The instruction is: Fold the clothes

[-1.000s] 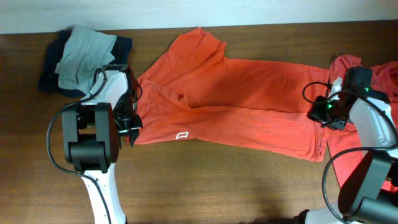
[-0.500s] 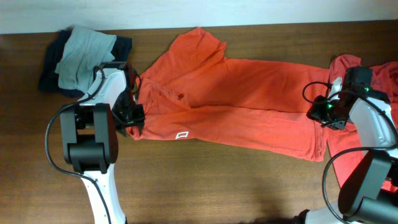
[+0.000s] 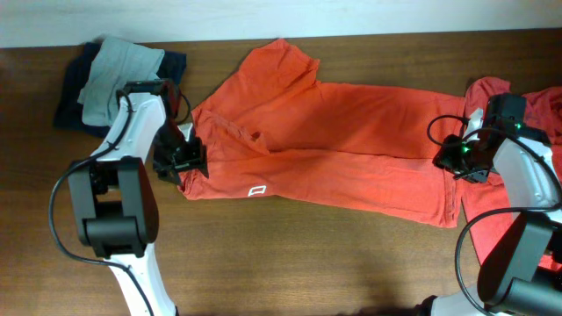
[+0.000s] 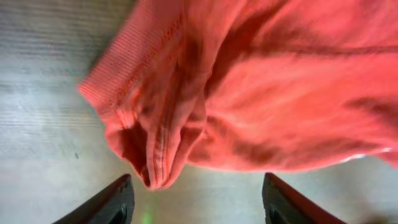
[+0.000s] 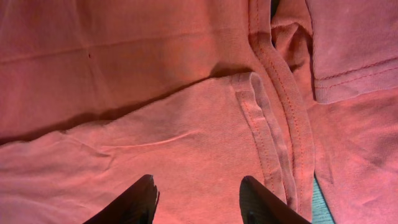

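The orange-red T-shirt lay spread lengthwise across the middle of the overhead frame, its bulk running from centre-left to centre-right, with one sleeve pointing to the upper centre. A small white logo showed near its lower-left edge.

The left gripper sat at the shirt's left end, at the very edge of the cloth. In the left wrist view its fingers stood apart with nothing between them. A bunched fold with a ribbed edge lay just ahead of the tips, nearer the finger on the left of that frame, and was not gripped.

The right gripper was at the shirt's right end, over its hem. In the right wrist view the fingers were likewise spread, empty, above flat cloth. A stitched hem ran down the right half of that frame.

More orange-red cloth lay heaped at the right edge of the overhead view, touching the spread shirt's end. A pile of grey and dark garments sat in the upper left, just beyond the left arm.

Everything rested on a dark brown wooden table. A pale strip ran along the top edge of the frame, behind the table.
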